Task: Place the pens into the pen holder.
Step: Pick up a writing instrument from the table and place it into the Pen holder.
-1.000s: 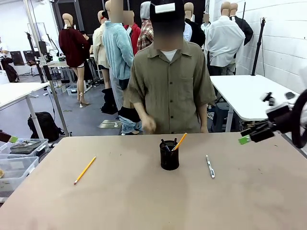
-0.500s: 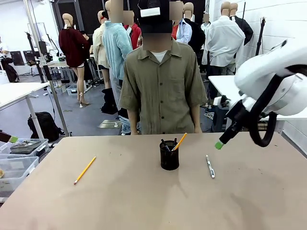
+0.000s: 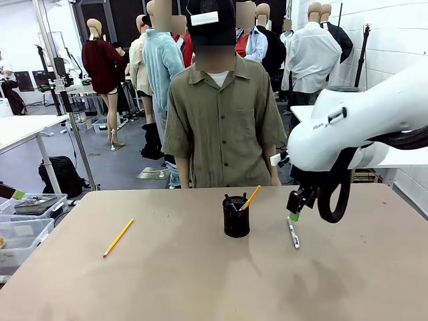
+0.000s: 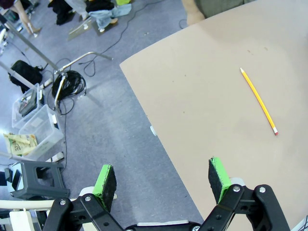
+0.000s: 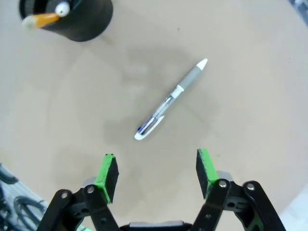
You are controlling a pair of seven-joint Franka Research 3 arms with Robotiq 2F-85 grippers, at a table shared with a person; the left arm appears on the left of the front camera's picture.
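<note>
Tabletop (image 3: 200, 281) holds a seemingly light, slick silver-white pen (image 5: 171, 98) at twelve o'clock of my released right pincer (image 5: 155, 166); I'd pinch mid-barrel.

White arm (image 3: 354, 127), black cable (image 3: 345, 184); black right gripper (image 5: 156, 168) (green pads (image 5: 107, 169))

Black mesh holder (image 3: 236, 217) — yellow pencil (image 3: 118, 237), silver-white pen (image 3: 293, 232)

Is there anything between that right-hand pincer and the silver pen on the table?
No. Seen from the right wrist, the stretch from the right pincer to the silver pen is bare table.
</note>
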